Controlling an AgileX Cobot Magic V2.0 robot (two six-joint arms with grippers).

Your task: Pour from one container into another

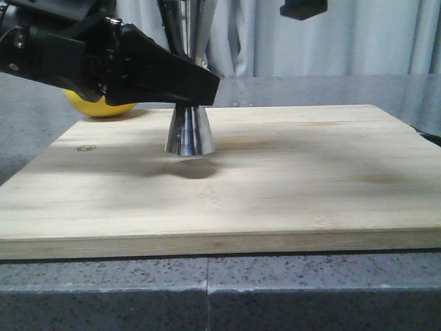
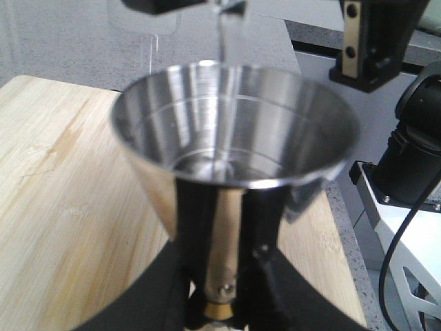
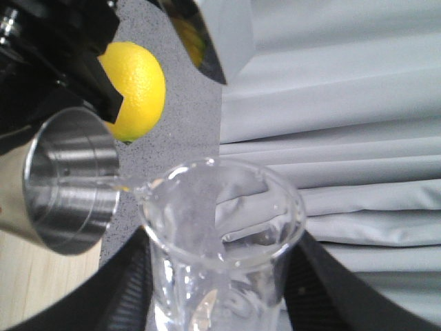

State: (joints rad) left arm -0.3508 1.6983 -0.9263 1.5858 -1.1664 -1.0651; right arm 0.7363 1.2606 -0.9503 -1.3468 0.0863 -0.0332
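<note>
The steel jigger (image 1: pixel 189 131) hangs just above the wooden board (image 1: pixel 289 186), its shadow under it. My left gripper (image 1: pixel 200 86) is shut on its narrow gold-tinted waist (image 2: pixel 219 276). A thin clear stream (image 2: pixel 227 41) falls into the jigger's open upper cup (image 2: pixel 234 131), and a little liquid lies at its bottom. The clear glass beaker (image 3: pixel 220 234) is tilted with its pouring lip over the jigger's rim (image 3: pixel 69 186). My right gripper (image 3: pixel 220 293) is shut on the beaker's body. In the front view the beaker is out of frame.
A yellow lemon (image 1: pixel 100 105) lies behind the board's back left corner, behind my left arm. Grey speckled counter (image 1: pixel 207 289) surrounds the board. Part of my right arm (image 1: pixel 303 8) shows at the top. Curtains hang at the back.
</note>
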